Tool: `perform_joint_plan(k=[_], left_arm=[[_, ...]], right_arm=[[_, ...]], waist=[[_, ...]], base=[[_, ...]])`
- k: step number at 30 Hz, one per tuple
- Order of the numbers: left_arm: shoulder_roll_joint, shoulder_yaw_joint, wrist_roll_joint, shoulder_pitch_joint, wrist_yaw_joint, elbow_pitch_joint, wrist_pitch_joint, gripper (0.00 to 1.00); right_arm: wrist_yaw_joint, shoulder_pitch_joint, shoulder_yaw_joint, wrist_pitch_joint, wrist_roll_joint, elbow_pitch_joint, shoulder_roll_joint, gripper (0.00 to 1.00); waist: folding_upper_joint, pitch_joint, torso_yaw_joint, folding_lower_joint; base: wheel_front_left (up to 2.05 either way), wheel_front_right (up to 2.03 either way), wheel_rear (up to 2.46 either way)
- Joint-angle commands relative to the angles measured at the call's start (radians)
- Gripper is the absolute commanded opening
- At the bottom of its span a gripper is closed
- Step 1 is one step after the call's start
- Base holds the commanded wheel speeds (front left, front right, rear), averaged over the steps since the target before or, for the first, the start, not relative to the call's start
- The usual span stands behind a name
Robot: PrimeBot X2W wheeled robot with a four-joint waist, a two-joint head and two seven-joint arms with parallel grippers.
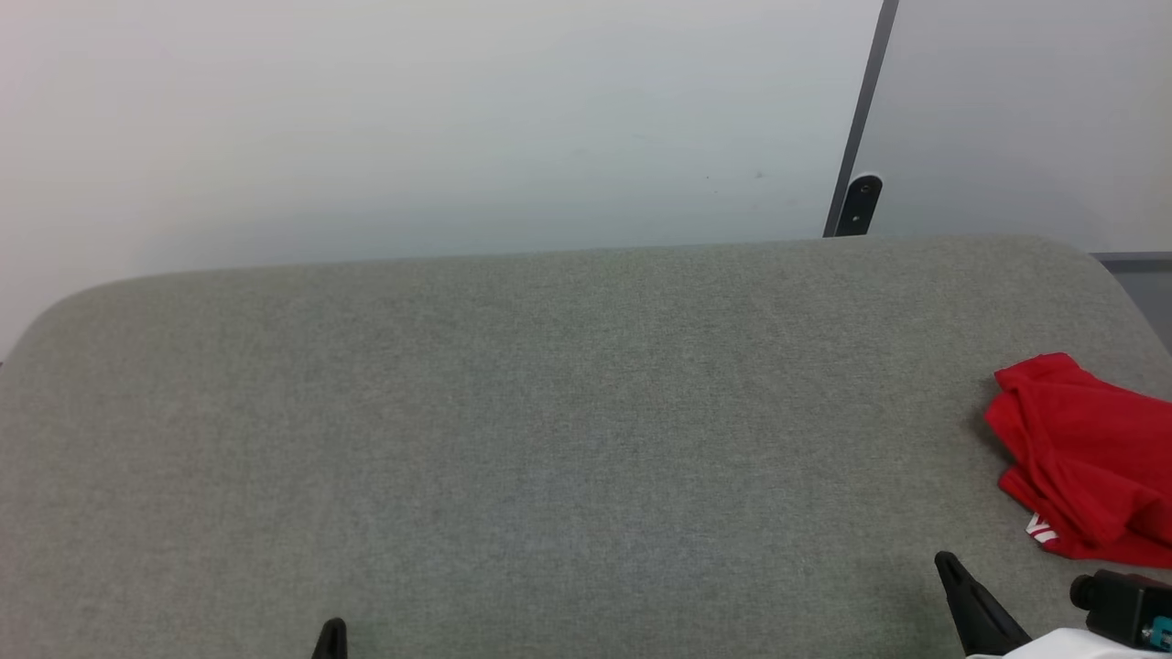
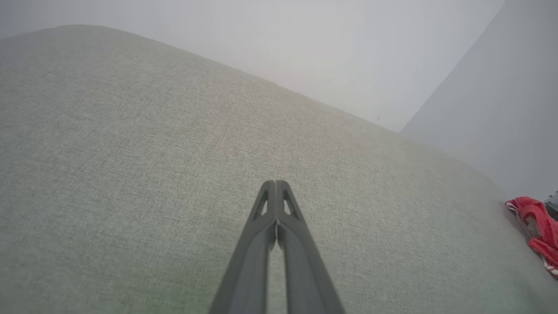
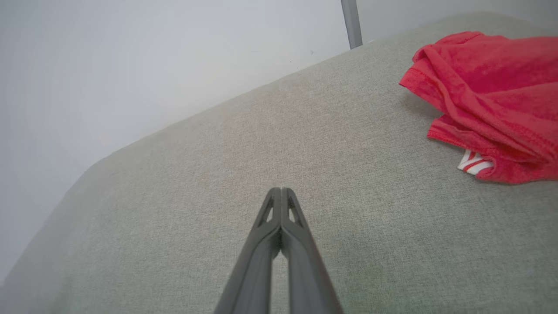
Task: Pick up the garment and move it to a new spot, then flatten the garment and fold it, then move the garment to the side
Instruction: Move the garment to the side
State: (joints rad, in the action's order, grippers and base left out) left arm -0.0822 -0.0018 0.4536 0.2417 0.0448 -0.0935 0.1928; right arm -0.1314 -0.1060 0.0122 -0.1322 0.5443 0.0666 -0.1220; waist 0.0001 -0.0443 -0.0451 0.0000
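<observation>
The garment [image 1: 1085, 458] is a crumpled red heap at the right edge of the grey fabric surface, with a bit of red-and-white striped trim showing at its near side. The right wrist view has the garment [image 3: 488, 96] at the upper right, and the left wrist view has the garment [image 2: 538, 224] far off at the right edge. My right gripper [image 3: 281, 190] is shut, empty, and hovers over bare fabric to the left of the heap; its dark tip [image 1: 945, 558] shows low in the head view. My left gripper [image 2: 274, 182] is shut with nothing in it, its tip [image 1: 331, 626] at the bottom left.
The grey upholstered surface [image 1: 549, 412] has rounded far corners and a wide bare middle. A pale wall stands behind it. A dark slanted post [image 1: 861, 119] with a small black bracket [image 1: 861, 203] rises behind the far right edge.
</observation>
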Motion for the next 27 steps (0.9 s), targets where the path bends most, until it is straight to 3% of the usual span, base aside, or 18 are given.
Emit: perform_joint_plan(k=[1,27], left_arm=[[-0.002,0.007,0.048,-0.030,0.006,0.006,-0.009,0.00],[0.006,0.041,0.416,-0.138,0.034,-0.045,-0.104,0.00]], right_arm=[[0.000,0.035,-0.009,0.003,0.045,-0.006,0.000,0.00],[0.000,0.097,-0.049,0.009,0.381,0.053,0.023,0.00]], waist=[[-0.0001,0.001,0.001,0.0000],[-0.0001,0.011,0.011,0.0000]], base=[[0.00,0.00,0.00],[0.00,0.00,0.00]])
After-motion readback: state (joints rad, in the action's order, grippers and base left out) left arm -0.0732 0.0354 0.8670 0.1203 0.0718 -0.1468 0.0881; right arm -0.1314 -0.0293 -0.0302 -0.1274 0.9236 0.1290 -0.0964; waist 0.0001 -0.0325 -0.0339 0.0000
